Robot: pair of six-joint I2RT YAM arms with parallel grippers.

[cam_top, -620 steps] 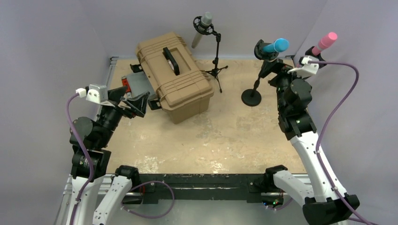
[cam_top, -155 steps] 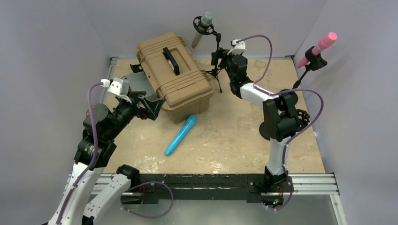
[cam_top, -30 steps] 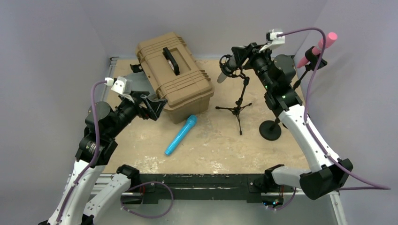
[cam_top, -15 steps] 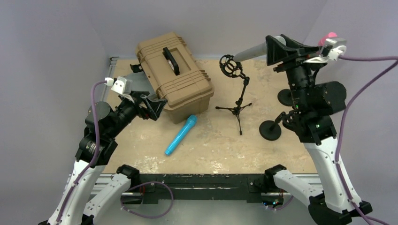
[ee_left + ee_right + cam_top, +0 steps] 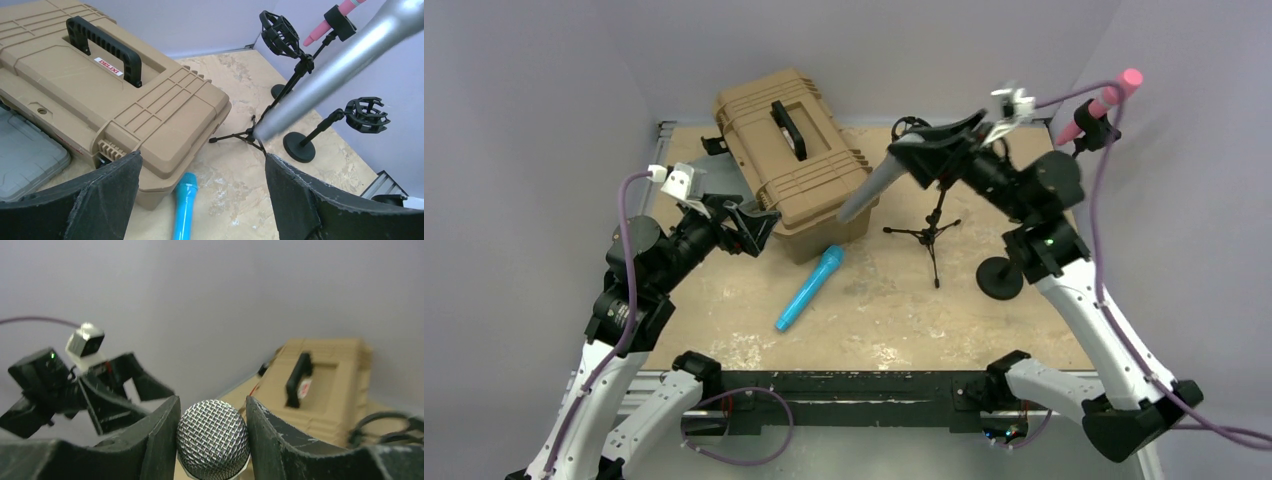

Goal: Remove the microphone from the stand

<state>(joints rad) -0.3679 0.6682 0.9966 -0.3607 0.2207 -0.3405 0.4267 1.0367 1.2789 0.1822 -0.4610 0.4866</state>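
My right gripper [image 5: 911, 154] is shut on the silver microphone [image 5: 866, 190], which hangs in the air slanting down-left, above the case's right edge. In the right wrist view its mesh head [image 5: 213, 440] sits squeezed between the fingers of the right gripper [image 5: 211, 406]. The tripod stand [image 5: 934, 218] stands behind it, its shock mount [image 5: 278, 32] empty. The silver microphone's body [image 5: 340, 65] crosses the left wrist view. My left gripper [image 5: 749, 226] is open beside the case, holding nothing; between its fingers, the left gripper [image 5: 202, 167] frames the case's near corner and the blue microphone.
A tan case [image 5: 794, 165] stands at the back left, with a grey tray [image 5: 25, 150] beside it. A blue microphone [image 5: 809, 290] lies on the table in front of the case. A round-base stand [image 5: 1001, 278] has an empty clip [image 5: 367, 114]. A pink microphone [image 5: 1114, 92] sits in a stand at the back right.
The right arm pulled the silver microphone out of the tripod's shock mount, lifted it to the back right, then swung it left and down. The left arm has moved slightly.
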